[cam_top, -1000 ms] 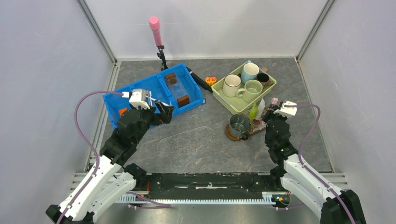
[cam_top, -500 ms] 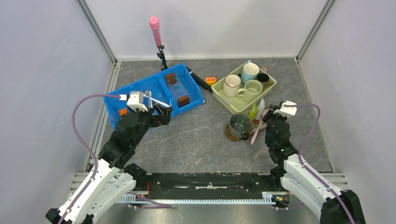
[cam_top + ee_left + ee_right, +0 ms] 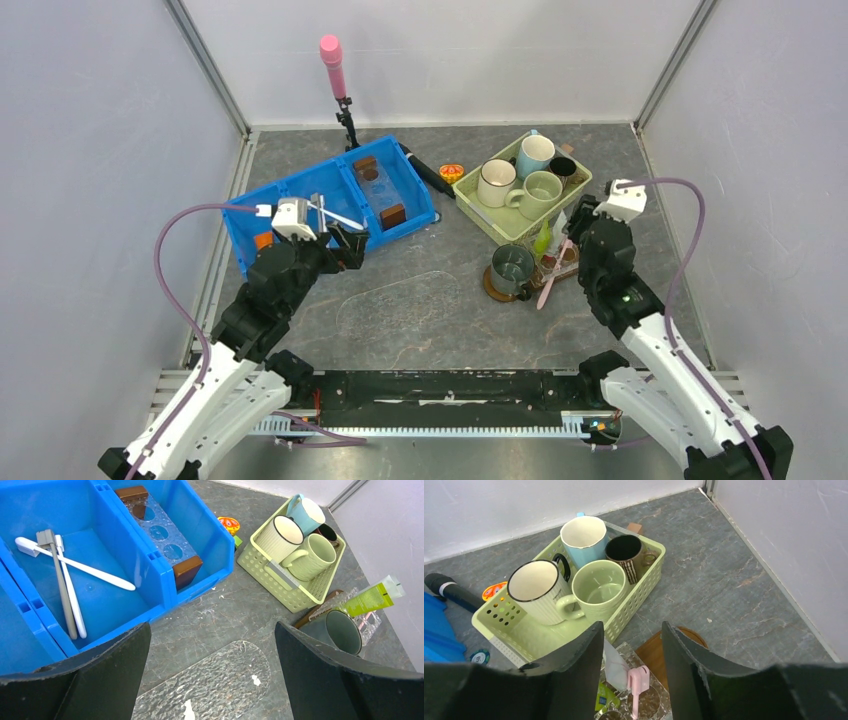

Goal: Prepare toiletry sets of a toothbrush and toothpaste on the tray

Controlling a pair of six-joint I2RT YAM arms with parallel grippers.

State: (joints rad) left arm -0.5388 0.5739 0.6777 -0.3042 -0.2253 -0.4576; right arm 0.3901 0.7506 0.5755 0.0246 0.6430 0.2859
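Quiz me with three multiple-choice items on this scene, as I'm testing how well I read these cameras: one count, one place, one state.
1. How many mugs stand in the green basket? A two; B four; C six.
2. Where is the pink toothbrush? A in the green basket; B standing in the grey mug; C lying beside the grey mug.
3. How is the left gripper? A open, empty; B shut on a toothbrush; C shut on a mug.
1 B: white, blue, green and brown ones sit there. 2 C: it lies next to that mug, not in it. 3 A: its fingers stand wide apart, nothing between.
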